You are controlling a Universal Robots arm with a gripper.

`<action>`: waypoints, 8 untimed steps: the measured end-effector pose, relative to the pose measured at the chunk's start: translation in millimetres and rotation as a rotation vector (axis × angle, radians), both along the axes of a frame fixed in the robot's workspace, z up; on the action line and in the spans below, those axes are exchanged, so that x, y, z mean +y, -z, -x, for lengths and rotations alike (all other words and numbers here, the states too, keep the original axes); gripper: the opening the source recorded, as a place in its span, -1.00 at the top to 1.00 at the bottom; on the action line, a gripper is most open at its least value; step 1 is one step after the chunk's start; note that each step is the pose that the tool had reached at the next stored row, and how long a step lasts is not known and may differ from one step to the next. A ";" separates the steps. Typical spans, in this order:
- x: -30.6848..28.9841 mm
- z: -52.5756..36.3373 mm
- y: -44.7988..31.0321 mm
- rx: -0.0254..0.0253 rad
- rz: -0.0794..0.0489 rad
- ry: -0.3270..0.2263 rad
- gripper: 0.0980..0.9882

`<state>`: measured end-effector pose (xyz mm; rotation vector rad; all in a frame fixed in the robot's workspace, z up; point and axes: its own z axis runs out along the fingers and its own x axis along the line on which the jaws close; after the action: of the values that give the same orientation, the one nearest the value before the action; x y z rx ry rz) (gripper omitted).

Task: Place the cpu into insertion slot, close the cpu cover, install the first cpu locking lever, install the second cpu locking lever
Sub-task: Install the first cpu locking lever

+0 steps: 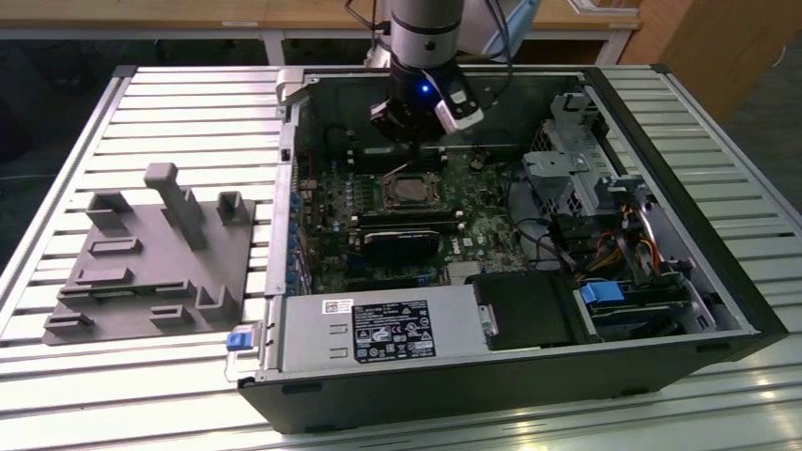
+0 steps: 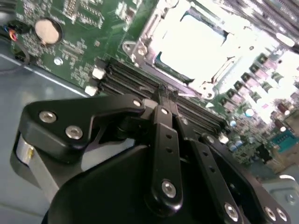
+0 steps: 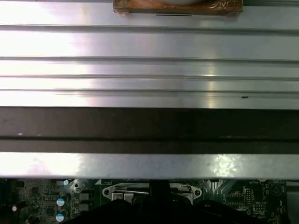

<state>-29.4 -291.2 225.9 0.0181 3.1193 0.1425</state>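
**Chip seated in socket, fingers closed just beside it**

The cpu (image 2: 196, 39) lies flat in the insertion slot (image 1: 386, 194) on the green board of the open computer case (image 1: 501, 395). In the second wrist view its square metal top is washed out to near white by glare, with a thin teal edge showing at one side. In the exterior view it reads as a dull grey square.

The cpu cover (image 2: 142, 35), a thin silvery frame, lies level around the chip, and the chip shows through its window. Screw heads mark the frame's corners.

The gripper (image 2: 162, 98) hangs above the board, just beside the socket's edge on the side of the long black memory slots (image 2: 126, 81). In the exterior view the gripper (image 1: 411, 153) stands just past the socket, toward the case's far wall.

The black fingers (image 2: 164, 130) are drawn together with no gap showing at the tips. Whether anything thin is pinched between them cannot be told.

A round coin cell (image 2: 46, 30) sits on the board well apart from the socket. The case rests on the slatted tabletop (image 1: 188, 103). A grey moulded fixture (image 1: 150, 254) stands at the exterior view's left.
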 end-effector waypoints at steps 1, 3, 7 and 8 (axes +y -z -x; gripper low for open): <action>0.3 -1.4 0.9 0.0000 0.000 0.000 0.98; 1.2 -3.4 2.5 0.0000 0.000 0.000 0.98; 2.6 -5.7 6.1 0.0000 0.000 0.000 0.98; 2.9 -6.4 7.1 0.0000 0.000 0.000 0.98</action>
<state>-23.0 -288.2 218.8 0.0181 3.1193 0.1425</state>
